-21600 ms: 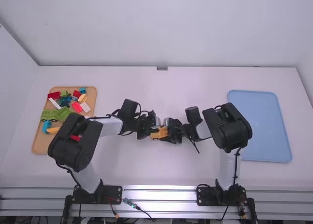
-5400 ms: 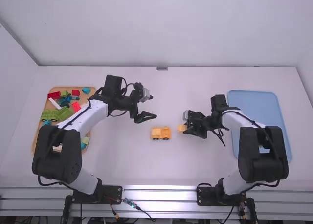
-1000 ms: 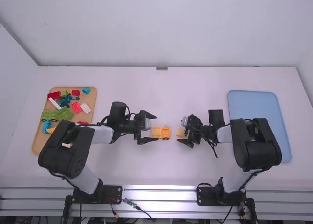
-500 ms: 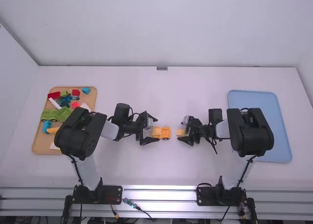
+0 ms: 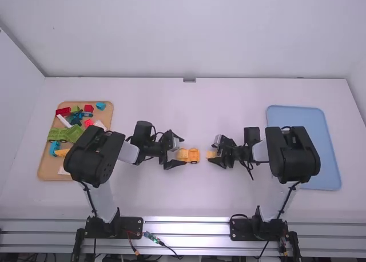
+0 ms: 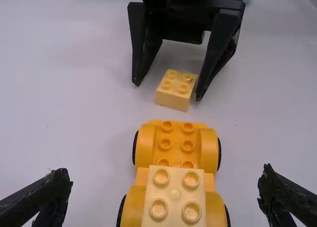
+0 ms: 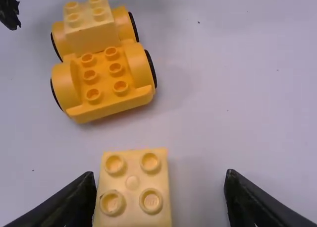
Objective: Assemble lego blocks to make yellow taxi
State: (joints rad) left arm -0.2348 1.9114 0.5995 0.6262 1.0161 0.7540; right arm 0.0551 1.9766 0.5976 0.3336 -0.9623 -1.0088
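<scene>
While the left claw (image 5: pixel 182 151) and the right claw (image 5: pixel 214 153) stand spread, a wheeled yellow base (image 6: pixel 177 138) sits between

It carries a mounted block (image 6: pixel 175 194) (pale yellow, studs up) on its left half. Farther right, a loose block (image 7: pixel 132 182) lies between the right claw's parted fingers.

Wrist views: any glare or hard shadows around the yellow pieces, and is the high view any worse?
Right wrist view: soft shadows beside the small yellow block and wheeled base, none hard-edged; left wrist view: faint shading around them, no strong glare; high view: bright glare on the metal rail along the bottom, away from both.
</scene>
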